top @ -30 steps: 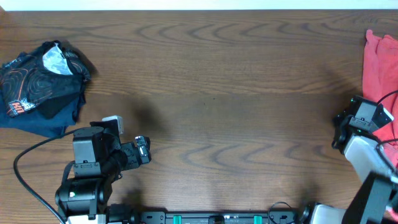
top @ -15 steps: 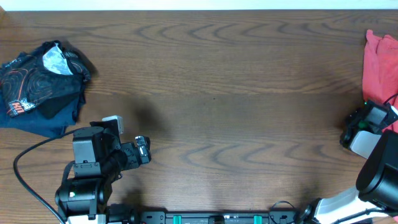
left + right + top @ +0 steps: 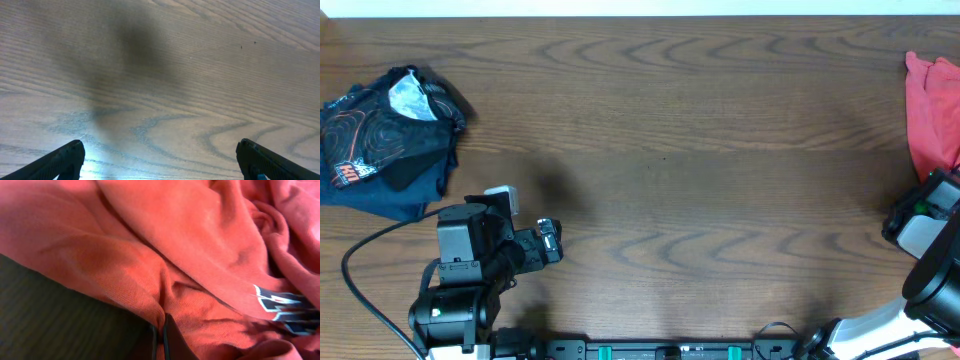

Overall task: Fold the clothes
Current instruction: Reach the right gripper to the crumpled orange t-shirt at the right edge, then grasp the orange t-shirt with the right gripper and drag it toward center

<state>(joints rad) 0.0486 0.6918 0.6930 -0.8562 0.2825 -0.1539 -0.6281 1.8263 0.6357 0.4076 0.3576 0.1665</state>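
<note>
The clothes (image 3: pixel 932 110), a coral-red T-shirt, lie crumpled at the table's far right edge, partly out of the overhead view. The right wrist view is filled by the T-shirt (image 3: pixel 200 245); dark blue, white-outlined lettering (image 3: pixel 280 307) peeks out at the lower right. My right gripper (image 3: pixel 160 332) is shut on a pinched fold of its edge cloth, just above the dark table. In the overhead view the right gripper (image 3: pixel 930 190) sits below the shirt. My left gripper (image 3: pixel 160 160) hangs open over bare wood, nothing between its fingers; from overhead the left gripper (image 3: pixel 548 243) is at the front left.
A dark navy swirl-printed garment (image 3: pixel 385 135) lies bunched at the far left of the wooden table (image 3: pixel 670 150). A black cable (image 3: pixel 360 260) loops beside the left arm's base.
My right gripper has closed on the shirt's edge and shifted right. The shirt's lower part has been drawn right. The left arm has not moved.
</note>
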